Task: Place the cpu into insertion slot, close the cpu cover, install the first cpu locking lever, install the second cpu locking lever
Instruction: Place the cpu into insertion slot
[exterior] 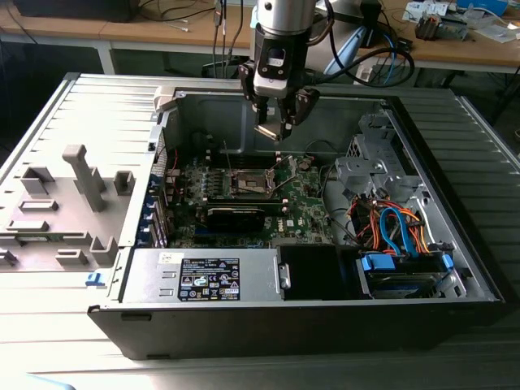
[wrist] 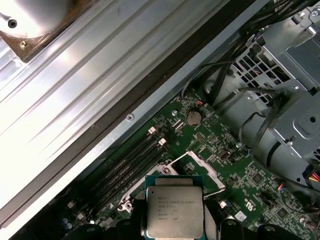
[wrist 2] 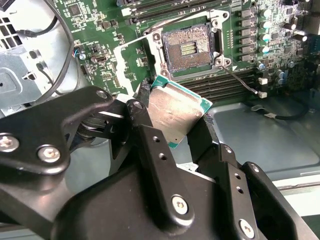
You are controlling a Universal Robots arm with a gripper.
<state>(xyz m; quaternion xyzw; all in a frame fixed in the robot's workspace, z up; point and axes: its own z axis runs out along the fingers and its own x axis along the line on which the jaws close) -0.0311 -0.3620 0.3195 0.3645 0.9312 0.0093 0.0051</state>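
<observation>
- Gripper (wrist 2: 175,119): its two black fingers (wrist 2: 145,120) are clamped on opposite edges of the cpu (wrist 2: 176,111).
- Cpu: carried in the air above the board, apart from the slot. Its dull silver top faces up in the first wrist view (wrist: 174,212), with a green rim around it. In the exterior view it is a pale patch between the fingertips (exterior: 269,130).
- Slot (wrist 2: 189,48): lies bare below the cpu, a dark square frame around a brownish pin field. In the exterior view it sits mid-board (exterior: 248,184), beneath the gripper (exterior: 272,132).
- Cover (wrist: 210,175): swung up off the slot, a thin silvery frame standing at an angle just beyond the cpu.
- Lever (wrist 2: 242,80): a thin wire rod angled away from one corner of the slot, not latched down.
- Board (wrist 2: 100,30): green, with long dark memory slots (wrist 2: 220,84) just beside the slot.
- Case (exterior: 467,244): lies open on its side, with the power supply (exterior: 203,278) along its near wall and blue and orange cables (exterior: 392,223) at the exterior view's right.
- Grey fixture (exterior: 75,188): outside the case, at the exterior view's left.
- Desk (exterior: 162,34): behind the case, with cables hanging from it.
</observation>
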